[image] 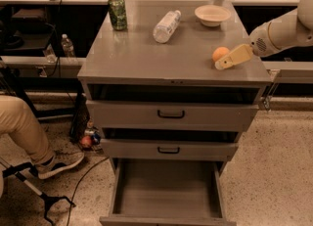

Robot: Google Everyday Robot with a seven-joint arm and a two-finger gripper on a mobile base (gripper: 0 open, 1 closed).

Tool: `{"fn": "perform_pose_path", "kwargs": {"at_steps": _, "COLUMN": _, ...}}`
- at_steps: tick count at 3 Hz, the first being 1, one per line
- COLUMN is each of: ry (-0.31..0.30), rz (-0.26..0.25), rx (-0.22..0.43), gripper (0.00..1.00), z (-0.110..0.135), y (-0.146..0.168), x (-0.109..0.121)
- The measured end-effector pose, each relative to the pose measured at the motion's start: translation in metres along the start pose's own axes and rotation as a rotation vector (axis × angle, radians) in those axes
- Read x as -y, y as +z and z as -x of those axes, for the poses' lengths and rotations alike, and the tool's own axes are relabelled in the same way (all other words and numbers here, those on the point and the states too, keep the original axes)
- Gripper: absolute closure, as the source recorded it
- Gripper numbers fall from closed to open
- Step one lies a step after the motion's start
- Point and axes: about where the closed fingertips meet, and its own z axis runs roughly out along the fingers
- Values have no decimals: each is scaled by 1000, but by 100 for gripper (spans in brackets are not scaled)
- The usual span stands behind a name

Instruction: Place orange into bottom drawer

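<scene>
- Jutting in from the right, low over the right front part of the desk (146, 58): the hand (224, 61), on a pale arm.
- Set right against the near side of the orange (220, 52) (spread or clamped around it, cannot tell).
- Sitting on the desk top near its right edge, that orange, forward of the beige bowl (212, 14).
- Pulled out at the foot of the cabinet, well below the orange: the bottom drawer (166, 188), plain grey inside.
- Above it, two upper drawers (171, 117) with black handles.
- Farther back on the desk: a green can (117, 13) upright, a clear bottle (166, 26) lying on its side.
</scene>
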Motion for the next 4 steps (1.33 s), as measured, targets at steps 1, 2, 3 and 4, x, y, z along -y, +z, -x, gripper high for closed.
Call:
{"fn": "perform_pose_path", "kwargs": {"at_steps": 1, "ry": -15, "rz": 35, "rx": -9, "gripper": 0, "z": 8, "y": 9, "x": -9}}
{"fn": "perform_pose_path", "kwargs": {"at_steps": 2, "ry": -20, "rz": 34, "rx": -14, "gripper": 0, "z": 9, "y": 17, "x": -11}}
{"fn": "perform_pose_path", "kwargs": {"at_steps": 3, "ry": -11, "rz": 35, "rx": -12, "gripper": 25, "z": 8, "y": 23, "x": -12}}
{"fn": "perform_pose_path", "kwargs": {"at_steps": 4, "ry": -9, "rz": 35, "rx": -8, "gripper": 50, "z": 9, "y": 26, "x": -13}}
